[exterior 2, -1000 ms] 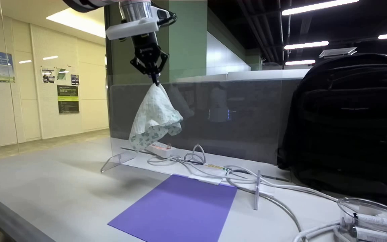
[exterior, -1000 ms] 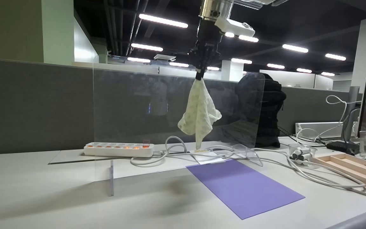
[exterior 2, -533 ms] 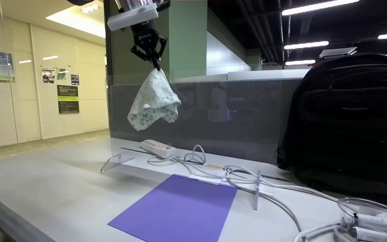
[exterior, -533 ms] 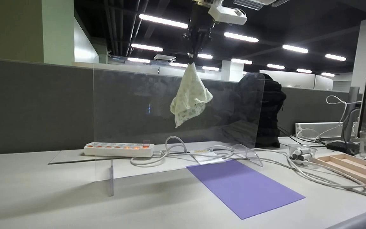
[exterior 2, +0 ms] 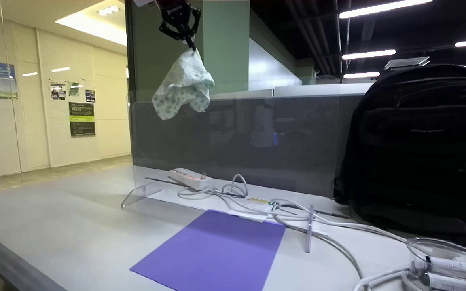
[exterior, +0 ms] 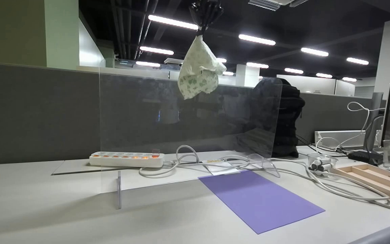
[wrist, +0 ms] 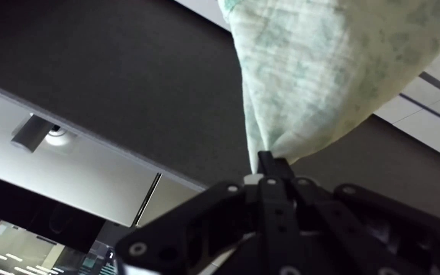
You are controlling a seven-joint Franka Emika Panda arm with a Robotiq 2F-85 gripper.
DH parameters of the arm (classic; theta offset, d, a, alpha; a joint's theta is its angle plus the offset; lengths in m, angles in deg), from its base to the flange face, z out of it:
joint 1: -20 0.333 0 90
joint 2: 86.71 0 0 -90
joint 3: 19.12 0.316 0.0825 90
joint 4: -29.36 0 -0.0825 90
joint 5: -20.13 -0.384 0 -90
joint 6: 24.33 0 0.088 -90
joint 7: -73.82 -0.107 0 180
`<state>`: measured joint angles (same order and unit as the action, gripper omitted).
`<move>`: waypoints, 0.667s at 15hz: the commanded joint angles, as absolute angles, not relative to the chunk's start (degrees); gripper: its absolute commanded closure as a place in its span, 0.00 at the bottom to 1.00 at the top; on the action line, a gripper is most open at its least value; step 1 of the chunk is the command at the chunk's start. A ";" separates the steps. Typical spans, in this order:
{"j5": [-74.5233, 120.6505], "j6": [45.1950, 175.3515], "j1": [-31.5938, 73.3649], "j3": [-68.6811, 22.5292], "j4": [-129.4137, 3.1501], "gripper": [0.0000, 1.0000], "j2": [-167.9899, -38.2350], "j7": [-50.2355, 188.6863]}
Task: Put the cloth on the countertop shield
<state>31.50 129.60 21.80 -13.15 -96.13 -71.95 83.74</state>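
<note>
Wrist view: I have gripper (wrist: 274, 159) clenched on tip of cloth (wrist: 319, 76); both exterior views show it hanging above desk (exterior: 59, 203), lower folds overlapping top edge of clear shield (exterior: 188, 132), contact unclear.

Black linkages (wrist: 181, 221) with pale screws (wrist: 138, 249) carry black fingers (wrist: 266, 164).

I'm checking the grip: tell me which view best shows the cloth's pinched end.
The wrist view: there the pinched end is largest, its folds gathered at the jaws. Both exterior views show more of the cloth, hanging below the jaws, but that end looks small.
</note>
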 commanded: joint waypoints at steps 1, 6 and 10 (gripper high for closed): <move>35.20 128.91 20.43 -13.01 -89.81 1.00 -73.29 81.02; 37.63 127.55 20.40 -11.88 -86.19 1.00 -72.87 78.85; 35.44 126.78 21.46 -12.60 -87.81 1.00 -72.38 80.03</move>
